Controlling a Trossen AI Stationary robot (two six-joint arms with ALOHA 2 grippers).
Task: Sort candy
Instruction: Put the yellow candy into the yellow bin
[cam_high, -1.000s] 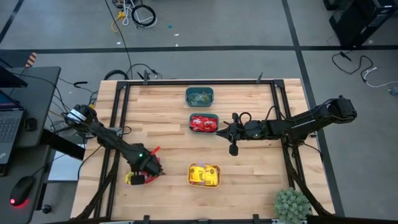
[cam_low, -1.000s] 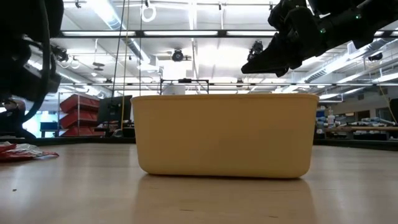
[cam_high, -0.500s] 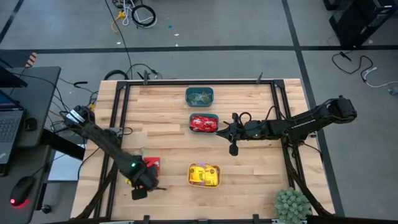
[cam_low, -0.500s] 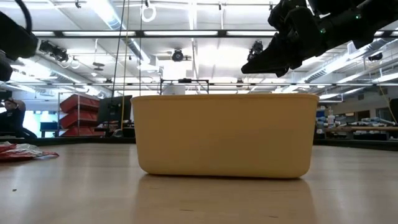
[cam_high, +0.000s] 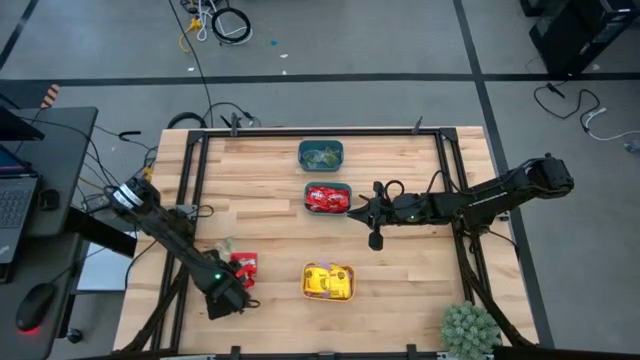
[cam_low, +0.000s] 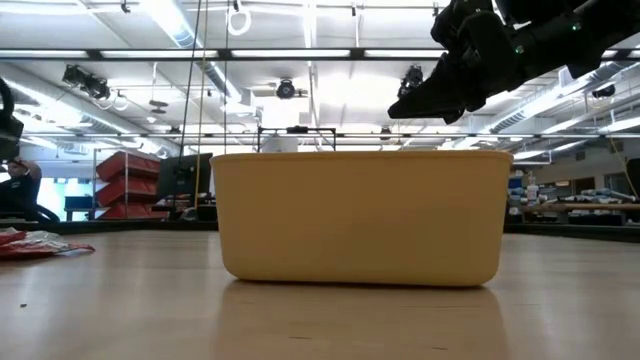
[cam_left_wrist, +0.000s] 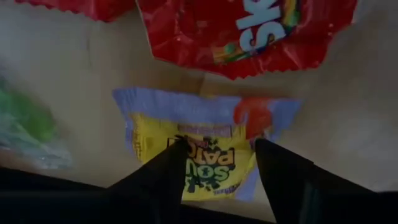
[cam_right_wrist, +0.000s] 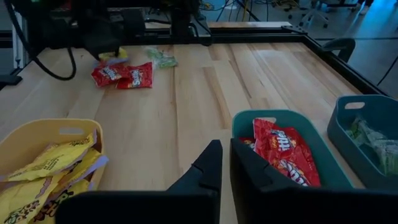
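Candy is mostly sorted into three bins (cam_high: 327, 199); I see a few packets (cam_high: 240, 266) left near the table's left edge. My left gripper (cam_left_wrist: 217, 165) stands open over a yellow packet (cam_left_wrist: 208, 155); the right gripper (cam_right_wrist: 225, 165) waits closed.

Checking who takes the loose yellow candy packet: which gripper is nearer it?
Left. The left gripper hangs open right over the yellow packet; the right gripper waits across the table, beside the red-candy bin.

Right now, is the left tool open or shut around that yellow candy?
Open. The left tool's two fingers stand apart over the yellow candy packet, which lies flat on the table.
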